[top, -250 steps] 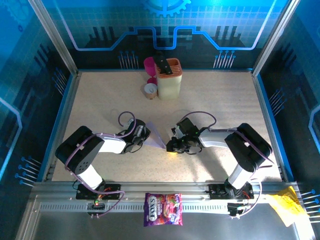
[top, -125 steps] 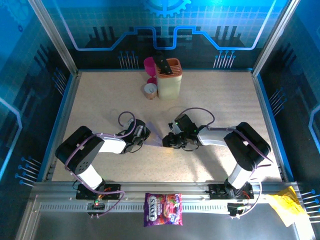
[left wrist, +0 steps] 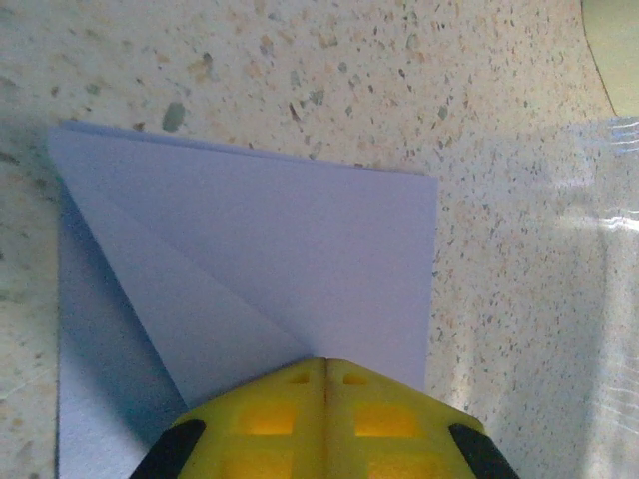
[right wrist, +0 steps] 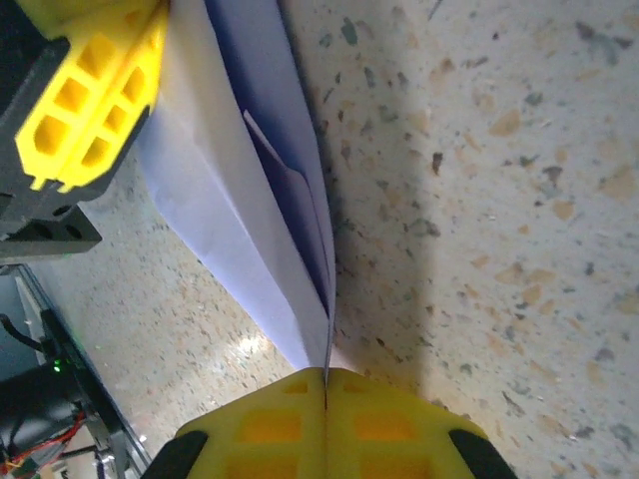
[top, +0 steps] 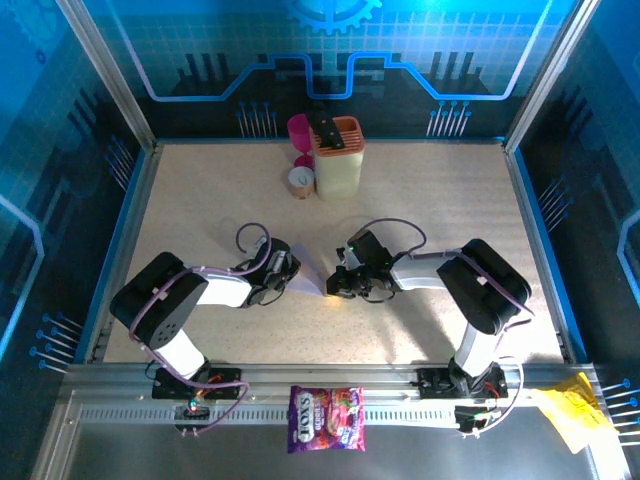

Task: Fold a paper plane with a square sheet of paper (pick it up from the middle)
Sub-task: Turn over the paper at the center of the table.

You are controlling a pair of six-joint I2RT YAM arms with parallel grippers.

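The square sheet of paper [top: 312,273] is pale lilac, folded into a narrow layered shape, and it spans the gap between my two grippers at the middle of the table. In the left wrist view the paper [left wrist: 280,239] shows a diagonal crease running into my left gripper [left wrist: 325,361], whose yellow jaws are shut on its near edge. My right gripper [right wrist: 326,372] is shut on the thin folded edge of the paper [right wrist: 230,200]. The left gripper's yellow fingers [right wrist: 90,90] sit at the paper's left end. From above, the left gripper [top: 291,273] and the right gripper [top: 334,286] face each other.
A beige knife block [top: 338,160], a pink cup [top: 298,130] and a small round tub [top: 300,180] stand at the back centre. A purple sweets bag [top: 326,418] and yellow crumpled paper [top: 572,410] lie on the near rail. Speckled table [top: 450,210] lies open to both sides.
My right gripper has slid a little left towards the left gripper and shut on the paper's edge. The visible strip of paper between the grippers has become narrower. The left arm has held still.
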